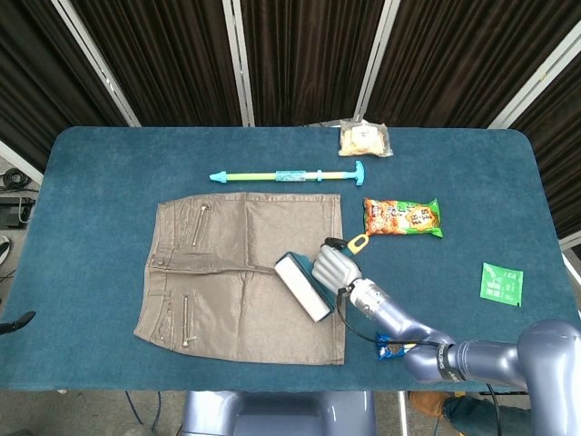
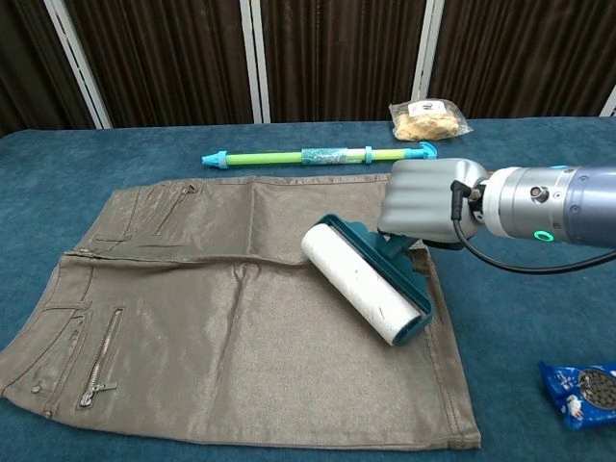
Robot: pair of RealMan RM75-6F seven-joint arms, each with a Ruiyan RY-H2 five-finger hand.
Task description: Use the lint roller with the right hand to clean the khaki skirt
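Right hand (image 2: 428, 202) grips the lint roller (image 2: 366, 284) by its teal frame; drum rests on the khaki skirt (image 2: 221, 327). Roller looks light and rigid, the skirt thin and limp, likely to bunch under a hard push.

You get bright, even light from above in both views, with only soft, short shadows. The khaki skirt (image 2: 241, 318) shows a dull sheen in the chest view. Both pictures are sharp; the head view bends the counter (image 1: 91, 182) edges slightly.
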